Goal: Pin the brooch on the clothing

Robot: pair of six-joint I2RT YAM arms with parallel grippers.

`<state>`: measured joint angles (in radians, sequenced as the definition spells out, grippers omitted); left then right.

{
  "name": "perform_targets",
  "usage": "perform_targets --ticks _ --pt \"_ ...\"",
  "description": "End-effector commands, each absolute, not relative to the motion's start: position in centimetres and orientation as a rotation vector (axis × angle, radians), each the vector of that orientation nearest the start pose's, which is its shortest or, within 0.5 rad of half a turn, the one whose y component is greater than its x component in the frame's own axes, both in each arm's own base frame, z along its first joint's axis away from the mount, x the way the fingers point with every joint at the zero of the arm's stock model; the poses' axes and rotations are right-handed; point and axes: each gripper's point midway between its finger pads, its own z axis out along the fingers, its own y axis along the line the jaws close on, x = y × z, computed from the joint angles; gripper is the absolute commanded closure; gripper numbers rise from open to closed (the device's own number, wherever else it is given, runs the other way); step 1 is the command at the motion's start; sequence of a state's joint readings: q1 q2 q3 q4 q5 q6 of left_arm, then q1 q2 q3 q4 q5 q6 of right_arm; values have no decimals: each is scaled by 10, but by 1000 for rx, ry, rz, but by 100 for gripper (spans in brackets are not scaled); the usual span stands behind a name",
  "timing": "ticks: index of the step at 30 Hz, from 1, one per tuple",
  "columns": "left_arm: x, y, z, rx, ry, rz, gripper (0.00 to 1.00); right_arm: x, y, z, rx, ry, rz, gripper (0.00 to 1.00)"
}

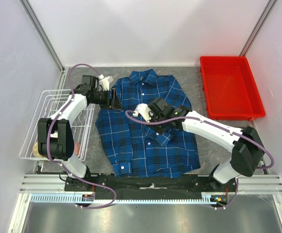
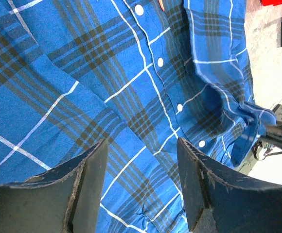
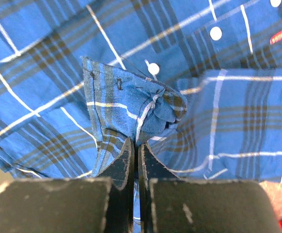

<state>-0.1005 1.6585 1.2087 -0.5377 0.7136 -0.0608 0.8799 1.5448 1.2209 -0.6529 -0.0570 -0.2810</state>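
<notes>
Now right pincer point(image 3: 135, 145) pinches the clothing point(image 3: 228, 121), left pincer point(image 2: 141, 145) gapes; basket point(image 1: 44, 94) holds a roundish item point(image 1: 77, 147).

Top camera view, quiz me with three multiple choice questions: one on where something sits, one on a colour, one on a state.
1. Where is the red tray?
A) far right, clear of the plaid shirt
B) near left corner
C) on top of the shirt

2. What colour are the shirt's buttons?
A) gold
B) white
C) red

3. How is the right claw?
A) wide open
B) out of view
C) shut on a fold of the shirt

Answers: 1 A, it lies apart at the far right; 2 B, white dots run down the front; 3 C, it pinches bunched cloth.
</notes>
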Motion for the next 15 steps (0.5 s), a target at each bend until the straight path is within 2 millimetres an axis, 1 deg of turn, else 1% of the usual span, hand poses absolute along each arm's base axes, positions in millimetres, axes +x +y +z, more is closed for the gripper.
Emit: perform_targets --ticks 1,3,4,5,7,8,9,10,11,12,13,14,15 --pt "367 -163 145 338 2387 -1020 35 243 264 139 -1385 2198 329 100" --pt "368 -164 147 345 2379 -1021 36 257 251 150 -1329 2211 309 100" --pt "367 -167 147 354 2380 -1028 36 263 245 159 -1292 2207 304 100" --pt "367 -169 148 366 2375 -1031 36 282 228 173 -1210 2220 279 100" --pt "364 -175 147 392 2376 -1037 37 302 206 195 -1144 2202 211 100" --pt "363 -178 145 399 2380 -1042 37 322 182 216 -1052 2200 144 100" --pt "363 -179 145 407 2380 -1043 38 333 168 228 -1008 2190 110 100" --pt "361 -183 143 418 2384 -1047 38 345 155 254 -944 2152 80 100" --pt "361 -185 142 425 2382 -1048 38 360 120 265 -838 2171 6 100" --pt "362 -186 140 424 2388 -1050 38 369 101 276 -786 2162 -36 100" --pt "362 -189 140 435 2388 -1051 38 380 80 295 -729 2135 -101 100" --pt "363 -189 138 441 2391 -1045 38 390 36 304 -615 2149 -178 100" --pt "364 -190 134 441 2399 -1044 39 397 10 308 -545 2159 -240 100"
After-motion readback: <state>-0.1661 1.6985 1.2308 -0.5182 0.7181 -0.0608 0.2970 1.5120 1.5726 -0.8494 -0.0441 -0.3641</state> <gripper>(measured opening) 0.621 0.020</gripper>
